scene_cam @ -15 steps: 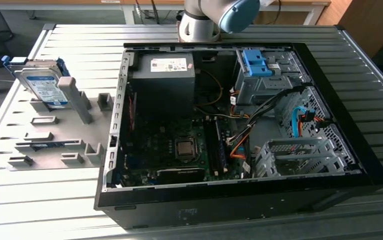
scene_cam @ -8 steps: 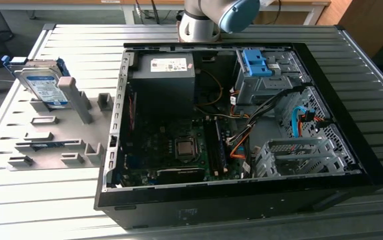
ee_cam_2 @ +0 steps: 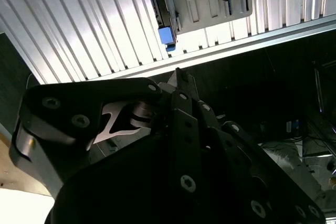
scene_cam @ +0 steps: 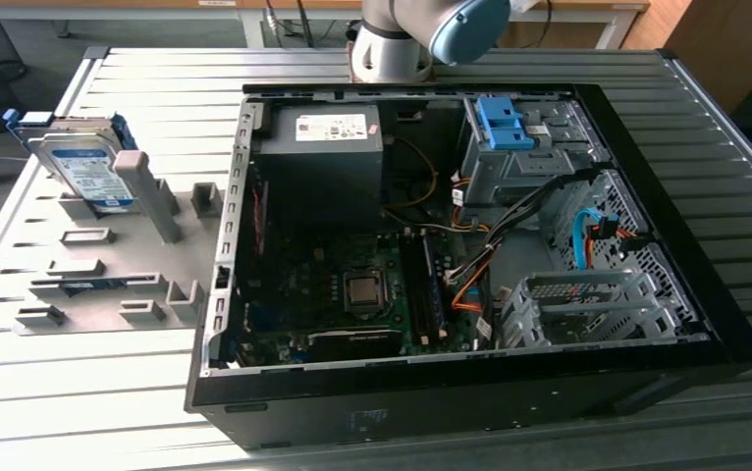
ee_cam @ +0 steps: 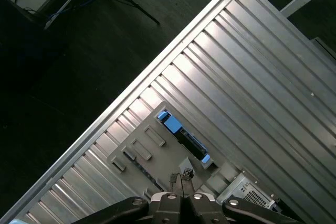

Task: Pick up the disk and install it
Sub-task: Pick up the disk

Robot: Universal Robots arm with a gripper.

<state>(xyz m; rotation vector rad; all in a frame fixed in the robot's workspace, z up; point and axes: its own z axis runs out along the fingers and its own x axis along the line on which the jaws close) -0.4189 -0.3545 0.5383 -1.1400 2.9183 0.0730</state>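
Nothing is done yet on this one. The disk (scene_cam: 81, 167) stands on edge in a slot of the grey holder plate (scene_cam: 128, 285), out at the exterior view's left on the ribbed metal surface (scene_cam: 35, 392). Blue rails on, label showing, untouched. The tool (ee_cam: 181, 176) hangs above the surface with its fingers clenched together on nothing, and in the first wrist view the disk lies edge-on beyond its tips, clearly apart from them. The arm (scene_cam: 409, 39) sits at the far edge of the surface, behind the open computer case (scene_cam: 690, 294). So by my reckoning both the pick and the install remain to be done.

Look inside that case: a bare blue bracket (scene_cam: 505, 123) sits in the upper bay, with the grey power supply (scene_cam: 324, 157) next to it and the motherboard (scene_cam: 337, 285) below. A loose tangle of orange and blue cables (scene_cam: 474, 275) runs across towards the perforated metal drive cage (scene_cam: 586, 304), and they could crowd the way in. On the plate, upright posts stand just beside the disk, so it looks tight there too.
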